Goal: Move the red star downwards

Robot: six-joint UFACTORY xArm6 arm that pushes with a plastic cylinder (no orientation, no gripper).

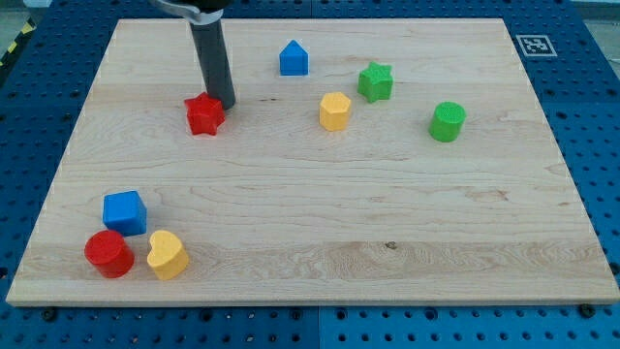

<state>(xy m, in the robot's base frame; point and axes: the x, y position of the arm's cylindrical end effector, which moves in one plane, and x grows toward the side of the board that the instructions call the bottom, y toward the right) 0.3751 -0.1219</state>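
The red star (204,114) lies on the wooden board (320,223) in the upper left part of the view. My dark rod comes down from the view's top, and my tip (224,103) stands just to the upper right of the red star, touching or nearly touching its edge.
A blue house-shaped block (294,59), a yellow hexagon block (334,111), a green star (375,81) and a green cylinder (447,121) lie to the right. At the lower left sit a blue cube (125,212), a red cylinder (108,253) and a yellow heart (167,255).
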